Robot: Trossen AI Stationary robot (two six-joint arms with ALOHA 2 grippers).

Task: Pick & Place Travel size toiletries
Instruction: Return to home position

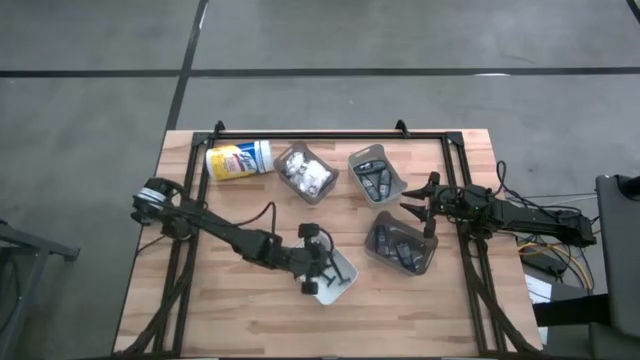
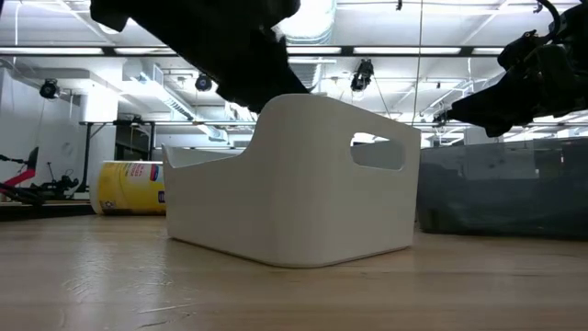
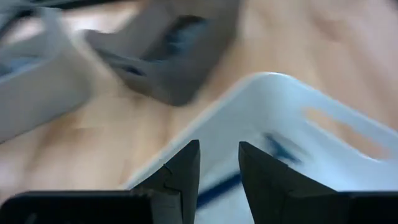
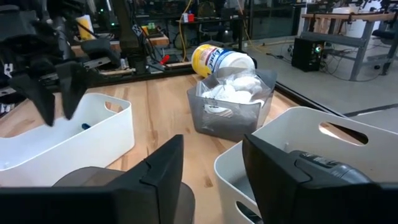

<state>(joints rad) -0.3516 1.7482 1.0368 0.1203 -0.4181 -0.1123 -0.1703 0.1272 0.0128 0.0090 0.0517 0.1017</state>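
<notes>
Lying in the white plastic bin (image 2: 303,193) at the near middle of the wooden desk (image 1: 220,310), the thin dark blue razor sticks (image 3: 278,148) are seen on its floor, loose and untouched. Directly above that bin the left end effector (image 3: 219,152) hangs with its two fingers apart and nothing between them.

The main risk is judged to lie here. If the left arm is drawn back towards the left without being raised first, a fingertip could catch the bin's rim, so that the light bin is dragged or tipped and the razors are spilled.

Farther right, the right end effector (image 4: 212,149) is held above the desk with its fingers spread and empty. It is just beside a second white bin with a cut-out handle (image 4: 348,134), in which dark grey-blue oblong pieces (image 1: 375,178) are kept. A low sweep of this arm could knock that bin, or the smoky bin of dark items (image 1: 400,245) on the near right.

Beyond these, the smoky clear bin (image 4: 233,118) of small white bottles (image 4: 233,90) and the white canister with a yellow label (image 1: 238,160) stand at the far left, well apart from both arms, and little danger to them is expected.
</notes>
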